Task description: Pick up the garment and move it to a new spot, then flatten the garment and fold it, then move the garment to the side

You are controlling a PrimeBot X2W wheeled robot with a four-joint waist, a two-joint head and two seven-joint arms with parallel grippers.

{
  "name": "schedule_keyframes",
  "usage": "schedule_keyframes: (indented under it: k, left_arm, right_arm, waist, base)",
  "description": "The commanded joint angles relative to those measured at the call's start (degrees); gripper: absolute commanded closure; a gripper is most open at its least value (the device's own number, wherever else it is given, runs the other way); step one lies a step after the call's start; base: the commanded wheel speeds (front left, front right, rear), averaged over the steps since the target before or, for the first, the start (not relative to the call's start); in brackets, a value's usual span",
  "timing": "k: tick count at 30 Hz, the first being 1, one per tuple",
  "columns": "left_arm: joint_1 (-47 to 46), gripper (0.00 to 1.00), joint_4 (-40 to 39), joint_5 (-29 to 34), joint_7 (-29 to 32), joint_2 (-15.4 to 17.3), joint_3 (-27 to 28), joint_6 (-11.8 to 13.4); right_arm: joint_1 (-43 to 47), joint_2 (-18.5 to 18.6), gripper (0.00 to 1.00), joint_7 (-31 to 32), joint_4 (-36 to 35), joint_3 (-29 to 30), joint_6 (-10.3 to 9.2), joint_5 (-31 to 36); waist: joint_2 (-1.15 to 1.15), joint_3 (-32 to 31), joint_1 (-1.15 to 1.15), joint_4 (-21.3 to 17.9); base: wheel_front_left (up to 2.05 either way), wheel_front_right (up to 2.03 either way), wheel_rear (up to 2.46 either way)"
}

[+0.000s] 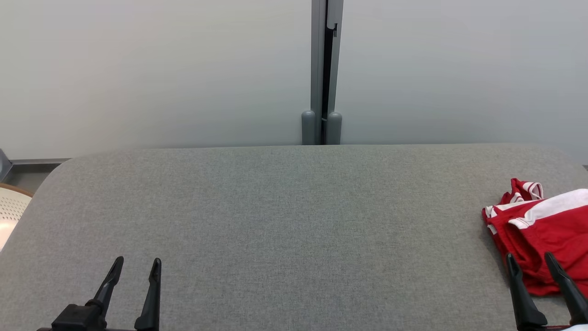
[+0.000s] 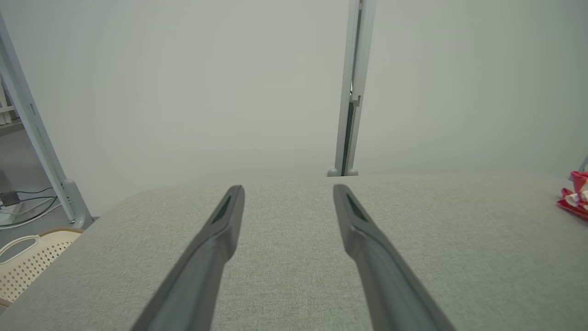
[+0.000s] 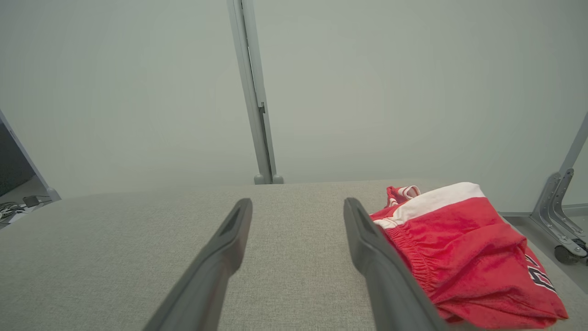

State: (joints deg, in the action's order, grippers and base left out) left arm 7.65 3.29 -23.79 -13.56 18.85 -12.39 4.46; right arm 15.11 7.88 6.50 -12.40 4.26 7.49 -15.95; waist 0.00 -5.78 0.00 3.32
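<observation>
The garment (image 1: 542, 230) is red with white bands, lying bunched at the right edge of the grey fabric table (image 1: 285, 220). In the right wrist view the garment (image 3: 459, 248) sits just right of my right finger, with dark lettering near its lower edge. My right gripper (image 1: 530, 259) stands open at the lower right, its fingertips at the garment's near edge, nothing between them. My left gripper (image 1: 138, 264) is open at the lower left over bare table. A corner of the garment (image 2: 574, 195) peeks in at the far right of the left wrist view.
A pale panel wall with a grey post (image 1: 322, 73) runs behind the table. A cream perforated basket (image 2: 27, 259) stands off the table's left end. A metal frame leg with a caster (image 3: 562, 216) stands beyond the right end.
</observation>
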Motion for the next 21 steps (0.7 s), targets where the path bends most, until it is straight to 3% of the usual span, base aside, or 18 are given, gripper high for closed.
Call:
schedule_keyframes:
  k: [1,21]
  left_arm:
    - [0.19,0.00,-0.21,-0.18,0.21,0.28,-0.01,0.19]
    - [0.64,0.00,-1.24,-0.85,1.29,1.27,-0.05,1.22]
  right_arm:
    - [0.53,-0.07,0.00,0.42,-0.43,0.23,-0.01,0.42]
    - [0.38,-0.40,0.00,0.55,-0.51,0.69,-0.02,0.17]
  waist:
    - [0.00,-0.22,0.00,0.04]
    - [0.00,-0.36,0.00,0.14]
  base:
    - [0.00,0.00,0.00]
    - [0.00,0.00,0.00]
